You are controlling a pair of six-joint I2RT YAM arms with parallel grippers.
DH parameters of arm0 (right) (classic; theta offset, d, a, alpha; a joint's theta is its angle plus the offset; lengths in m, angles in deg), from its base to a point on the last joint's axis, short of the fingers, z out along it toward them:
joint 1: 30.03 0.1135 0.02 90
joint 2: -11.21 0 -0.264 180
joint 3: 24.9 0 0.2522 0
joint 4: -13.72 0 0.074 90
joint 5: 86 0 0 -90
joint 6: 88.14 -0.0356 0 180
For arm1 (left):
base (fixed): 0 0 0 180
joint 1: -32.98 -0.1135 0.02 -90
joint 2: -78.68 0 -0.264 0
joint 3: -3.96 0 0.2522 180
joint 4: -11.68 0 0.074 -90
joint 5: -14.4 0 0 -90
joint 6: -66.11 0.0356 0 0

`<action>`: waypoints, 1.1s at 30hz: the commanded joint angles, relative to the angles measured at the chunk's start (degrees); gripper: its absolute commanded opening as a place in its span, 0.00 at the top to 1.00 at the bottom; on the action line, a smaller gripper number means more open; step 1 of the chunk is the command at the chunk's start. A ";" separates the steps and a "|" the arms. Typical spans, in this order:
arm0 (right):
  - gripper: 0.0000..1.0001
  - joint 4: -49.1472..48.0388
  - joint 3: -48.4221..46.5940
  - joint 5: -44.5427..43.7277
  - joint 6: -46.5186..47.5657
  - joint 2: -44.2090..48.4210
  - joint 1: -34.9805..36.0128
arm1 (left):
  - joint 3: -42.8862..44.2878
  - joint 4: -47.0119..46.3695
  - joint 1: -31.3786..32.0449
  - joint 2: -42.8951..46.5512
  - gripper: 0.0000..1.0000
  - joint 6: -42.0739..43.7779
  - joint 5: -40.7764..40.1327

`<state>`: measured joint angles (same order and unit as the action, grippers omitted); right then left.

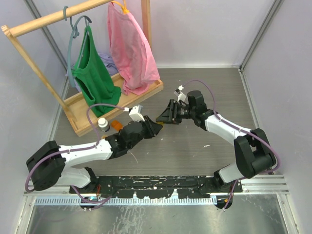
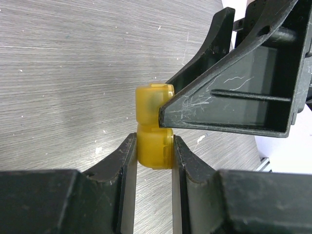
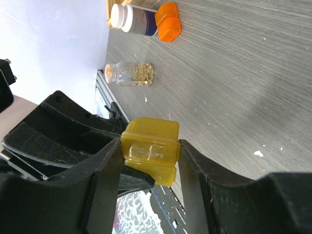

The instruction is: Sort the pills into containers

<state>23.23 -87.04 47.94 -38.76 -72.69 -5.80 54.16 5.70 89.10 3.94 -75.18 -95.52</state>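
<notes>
**Both hands gripping the yellow pill box at mid-table**

The two arms are meeting over the middle of the table (image 1: pixel 204 87), and the pill box (image 1: pixel 161 120) is sitting between them, caught from both sides. In the top view it is showing only as a small yellow-olive speck where the two black hands come together.

The left hand (image 2: pixel 155 146) is closing on the nearer cell of the pill box (image 2: pixel 155 141), one finger pressing flat against each side wall. The right hand (image 2: pixel 229 97) is reaching in from the opposite side, and one of its fingers is lying against the farther cell.

From the right wrist, the right hand (image 3: pixel 150 156) is clamping the translucent pill box (image 3: pixel 150 146), with both fingers touching its walls and the lid face turned toward the camera. The left hand (image 3: pixel 73 131) is showing just behind the box. The box is hanging above the table, not resting on it.

Well apart from the box, a white-capped bottle (image 3: pixel 132 19) is standing upright just beside an orange box (image 3: pixel 168 22), and a glass vial (image 3: pixel 129 74) holding small pale bits is near them.
</notes>
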 commanded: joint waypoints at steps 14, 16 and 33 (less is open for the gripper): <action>0.20 0.19 -4.35 4.28 1.75 3.07 -0.62 | -1.09 -2.77 -2.45 5.86 1.00 12.44 2.32; 0.17 1.57 -5.69 3.89 2.62 2.89 -0.67 | -0.74 -1.83 -2.42 6.08 1.00 13.05 1.95; 0.25 14.94 -13.40 -9.70 12.10 -1.76 4.48 | 0.98 -0.05 -2.40 5.36 1.00 11.21 1.26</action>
<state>36.65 -97.86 41.78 -29.25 -73.93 -2.74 52.28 6.90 86.87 8.22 -63.53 -92.35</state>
